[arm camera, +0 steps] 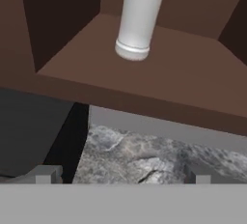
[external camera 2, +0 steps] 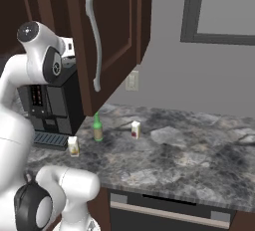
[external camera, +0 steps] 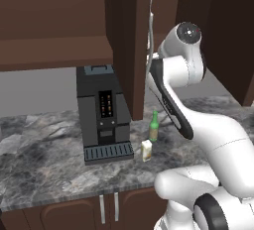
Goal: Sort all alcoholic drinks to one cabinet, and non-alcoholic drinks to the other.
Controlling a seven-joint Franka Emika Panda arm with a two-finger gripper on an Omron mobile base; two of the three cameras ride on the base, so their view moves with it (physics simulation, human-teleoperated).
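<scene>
The green bottle [external camera: 154, 126] [external camera 2: 98, 128] stands on the counter to the right of the coffee machine. A cream carton [external camera: 146, 150] [external camera 2: 73, 146] stands just in front of it. Farther right is the white carton with a red mark [external camera 2: 135, 129]. The narrower cabinet's door [external camera 2: 112, 31] hangs open with its curved silver handle [external camera 2: 94, 51] [external camera: 149, 40]. The wide cabinet [external camera: 54, 26] is at upper left. In the hand view my gripper [arm camera: 123, 175] is open and empty, facing a brown cabinet shelf [arm camera: 193, 78] at a distance.
A white cylinder [arm camera: 137, 20] stands on that shelf. The black coffee machine [external camera: 102, 112] [external camera 2: 50, 105] sits under the cabinets. Marble counter [external camera 2: 189, 155] stretches to the right below a window [external camera 2: 224, 8]. The open door juts out over the counter.
</scene>
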